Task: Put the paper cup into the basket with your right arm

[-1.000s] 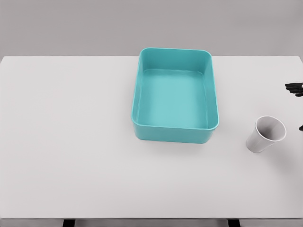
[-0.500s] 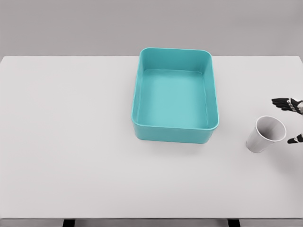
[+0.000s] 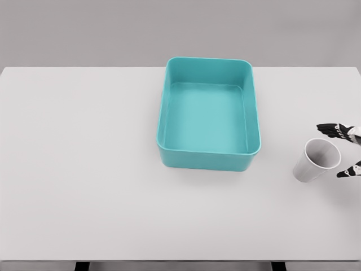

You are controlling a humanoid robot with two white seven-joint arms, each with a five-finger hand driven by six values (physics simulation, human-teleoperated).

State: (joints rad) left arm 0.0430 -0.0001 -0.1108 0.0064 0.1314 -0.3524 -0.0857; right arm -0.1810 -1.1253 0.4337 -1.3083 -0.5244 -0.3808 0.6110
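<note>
Right hand (image 3: 345, 148) peeks in at the picture's three o'clock edge, only dark fingertips (image 3: 327, 128) showing: one set above the cup's rim, another tip below it. They are spread wide and hold nothing, with the cup's mouth sitting between them. Whether any tip touches the rim, I cannot tell; it looks just beside it. The left arm is out of view.

The cup (image 3: 316, 160) is white paper, upright on the table with its mouth turned up. It sits at roughly four o'clock from the basket (image 3: 207, 160), well apart from it.

The basket is a teal rectangular tub, open on top, nothing in it, standing just right of the table's middle.

So, progress: early. I judge this the reach, with the grasp not yet made. Left to do: close on the cup, lift, carry toward ten o'clock, release over the tub.

The table (image 3: 84, 169) is plain white and matte, running edge to edge. Behind it, a flat grey wall.
</note>
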